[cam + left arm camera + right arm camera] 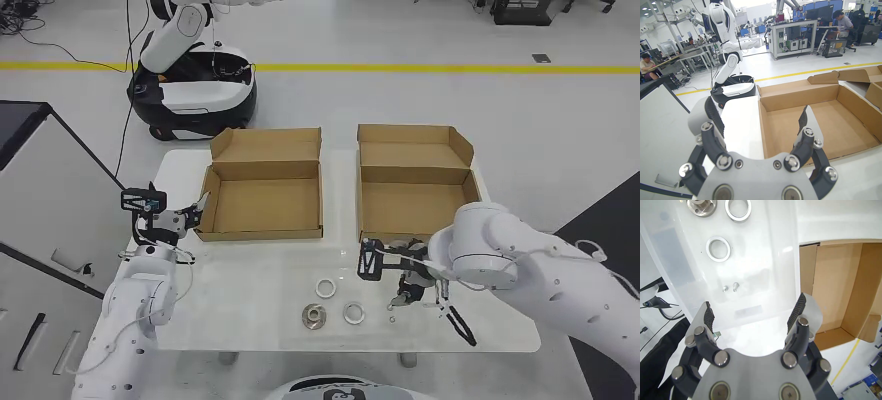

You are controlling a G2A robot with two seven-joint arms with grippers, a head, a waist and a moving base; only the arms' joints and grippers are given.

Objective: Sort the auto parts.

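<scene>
**Both pincers spread; parts loose on table**

My left gripper (757, 106) hovers at the near left corner of the left open brown cardboard box (265, 205), fingers spread and empty. My right gripper (754, 300), likewise spread and empty, points nearly straight down over the white table (250, 300), beside the right open brown cardboard box (836, 285). On the table ahead of it lie two small silver bolts (736, 286), two silver metal rings (719, 248) and a grey flanged metal hub (701, 206).

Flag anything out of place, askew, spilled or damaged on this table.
Nothing stands out. One ring, a second ring, the flanged hub and two bolts rest loose on the table; the left box and the right box sit open, upright and empty.
</scene>
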